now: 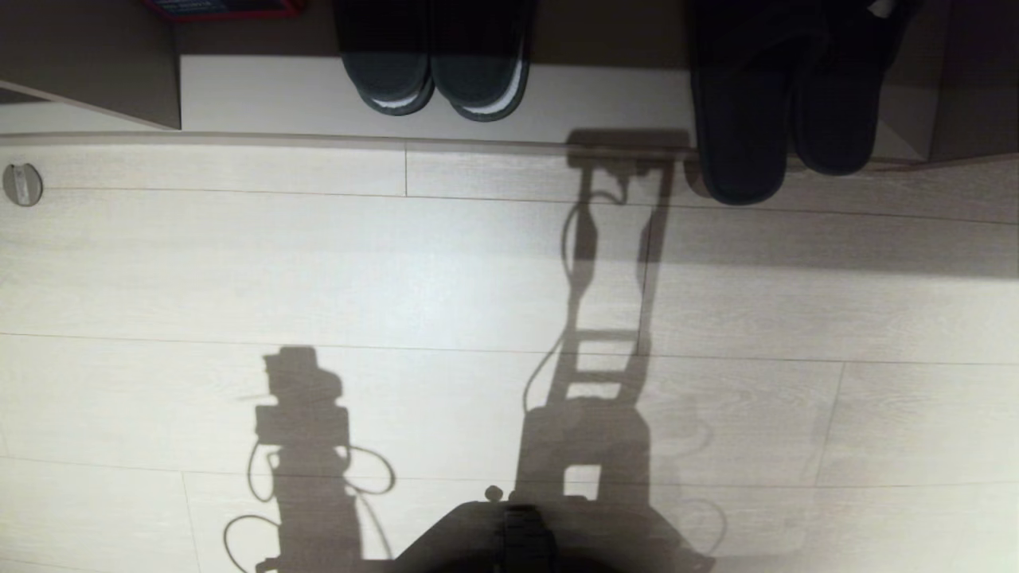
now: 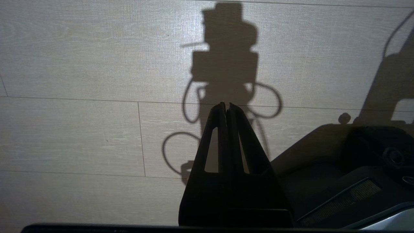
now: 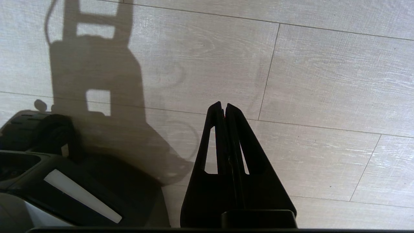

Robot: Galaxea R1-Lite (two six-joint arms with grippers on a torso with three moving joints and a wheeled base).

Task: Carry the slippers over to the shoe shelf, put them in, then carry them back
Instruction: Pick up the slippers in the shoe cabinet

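Slippers (image 1: pixel 784 111): lay on the shelf (image 1: pixel 279 95), heels overhanging its edge.
Left gripper (image 2: pixel 226 105): closed, empty.
Right gripper (image 3: pixel 223 105): closed, empty.

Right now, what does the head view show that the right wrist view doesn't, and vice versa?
Head view only: the shoe shelf along the top, a closed-toe pair with white sole rims on its base board, the dark slippers further right with heels overhanging the floor, and a round disc on the floor at left.
Right wrist view only: the right end effector, shut and empty above the floor.
Both: the pale plank floor, the robot's shadow and its dark base.
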